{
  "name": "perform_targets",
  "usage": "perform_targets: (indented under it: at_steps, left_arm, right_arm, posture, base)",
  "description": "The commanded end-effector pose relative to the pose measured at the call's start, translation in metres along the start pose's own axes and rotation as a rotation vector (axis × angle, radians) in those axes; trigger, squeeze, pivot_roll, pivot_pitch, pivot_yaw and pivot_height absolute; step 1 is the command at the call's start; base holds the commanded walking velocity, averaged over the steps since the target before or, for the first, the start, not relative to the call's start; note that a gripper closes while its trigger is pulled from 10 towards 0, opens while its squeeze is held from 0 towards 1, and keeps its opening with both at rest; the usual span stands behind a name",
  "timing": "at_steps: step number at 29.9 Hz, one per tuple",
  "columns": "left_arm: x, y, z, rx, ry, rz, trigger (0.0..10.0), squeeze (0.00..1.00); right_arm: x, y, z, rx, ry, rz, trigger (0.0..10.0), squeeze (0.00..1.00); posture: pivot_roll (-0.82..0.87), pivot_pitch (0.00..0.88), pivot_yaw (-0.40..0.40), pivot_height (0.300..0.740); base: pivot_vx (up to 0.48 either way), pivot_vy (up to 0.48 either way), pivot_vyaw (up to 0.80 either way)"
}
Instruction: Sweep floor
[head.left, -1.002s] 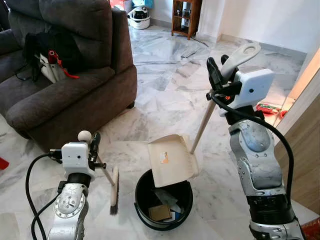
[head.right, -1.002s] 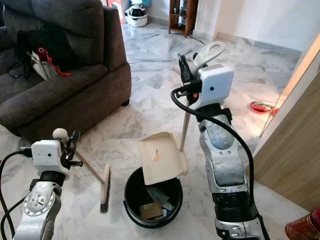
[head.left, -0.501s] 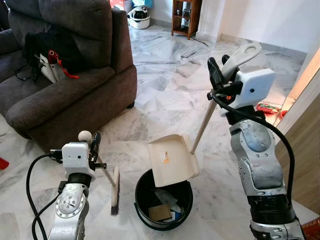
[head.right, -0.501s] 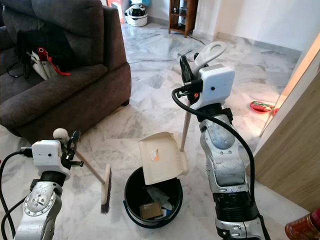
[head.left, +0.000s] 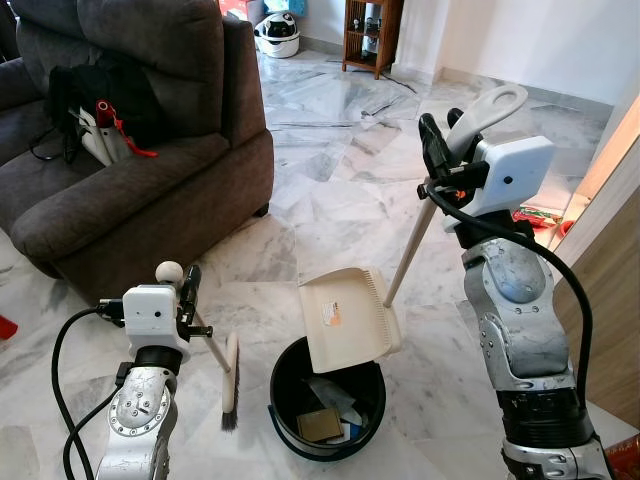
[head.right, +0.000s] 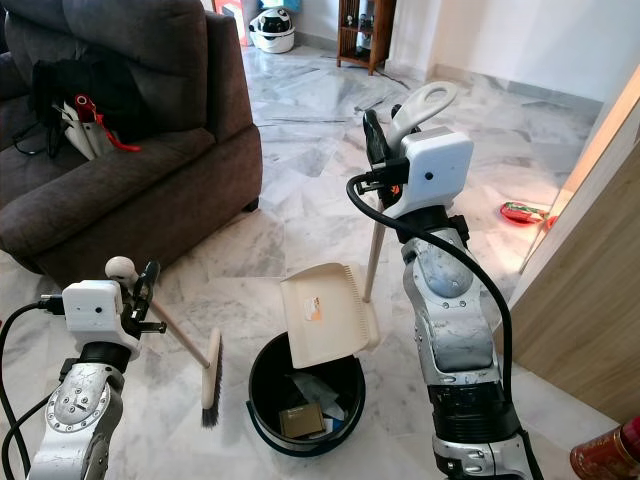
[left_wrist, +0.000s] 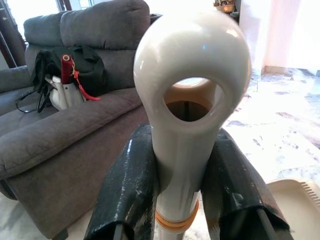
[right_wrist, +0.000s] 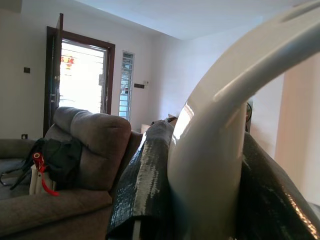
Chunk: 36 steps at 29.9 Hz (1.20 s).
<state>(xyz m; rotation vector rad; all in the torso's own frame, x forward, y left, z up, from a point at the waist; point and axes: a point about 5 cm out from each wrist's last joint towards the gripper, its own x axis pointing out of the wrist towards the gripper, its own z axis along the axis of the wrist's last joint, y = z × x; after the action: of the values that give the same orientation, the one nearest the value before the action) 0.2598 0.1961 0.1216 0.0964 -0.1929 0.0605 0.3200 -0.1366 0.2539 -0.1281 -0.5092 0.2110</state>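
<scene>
A cream dustpan (head.left: 345, 320) on a long pale handle (head.left: 410, 245) hangs tilted over a black bucket (head.left: 325, 402) with scraps inside. My right gripper (head.left: 440, 150) is shut on the handle's looped top end, held high. My left gripper (head.left: 185, 290) is shut on the round-ended handle of a small broom (head.left: 229, 380), whose bristle head rests on the marble floor left of the bucket. In the left wrist view the black fingers (left_wrist: 130, 190) clamp the cream broom handle (left_wrist: 182, 150). In the right wrist view the fingers (right_wrist: 150, 185) grip the dustpan handle's loop (right_wrist: 215, 140).
A dark grey sofa (head.left: 130, 170) with a black bag (head.left: 100, 100) on its seat stands at the left. A wooden panel (head.left: 605, 290) rises at the right. A wooden shelf (head.left: 370, 35) and a white appliance (head.left: 278, 35) stand at the far wall. Marble floor lies between.
The dustpan and my right gripper have shifted slightly to the right over the bucket. The left arm and broom have stayed in place.
</scene>
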Motion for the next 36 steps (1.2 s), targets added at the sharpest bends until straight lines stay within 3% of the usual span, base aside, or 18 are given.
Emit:
perform_targets:
  at_steps: [1,15,19,26,36]
  left_arm:
    - [0.004,0.003,0.015,-0.004,-0.084,0.008,10.0,0.0]
    - [0.004,0.003,0.015,-0.004,-0.087,0.009,10.0,0.0]
    - [0.004,0.003,0.016,-0.003,-0.09,0.01,10.0,0.0]
    - [0.004,0.005,0.016,0.0,-0.092,0.014,10.0,0.0]
    - [0.004,0.003,0.015,-0.005,-0.089,0.007,10.0,0.0]
  right_arm:
    - [0.007,-0.002,0.019,-0.003,-0.091,-0.004,10.0,0.0]
    - [0.008,-0.004,0.028,0.01,-0.141,-0.011,10.0,0.0]
    - [0.012,-0.009,0.054,0.07,-0.276,-0.06,10.0,0.0]
    - [0.015,-0.022,0.069,0.152,-0.344,-0.128,10.0,0.0]
    - [0.012,-0.019,0.057,0.141,-0.291,-0.11,10.0,0.0]
  posture:
    - [0.08,0.077,0.048,0.74]
    - [0.08,0.074,0.048,0.74]
    - [0.07,0.074,0.049,0.74]
    - [0.08,0.075,0.048,0.74]
    - [0.07,0.073,0.049,0.74]
  base:
    - [-0.27,0.0,0.0]
    - [-0.278,0.0,0.0]
    - [-0.274,0.0,0.0]
    - [-0.274,0.0,0.0]
    - [-0.273,0.0,0.0]
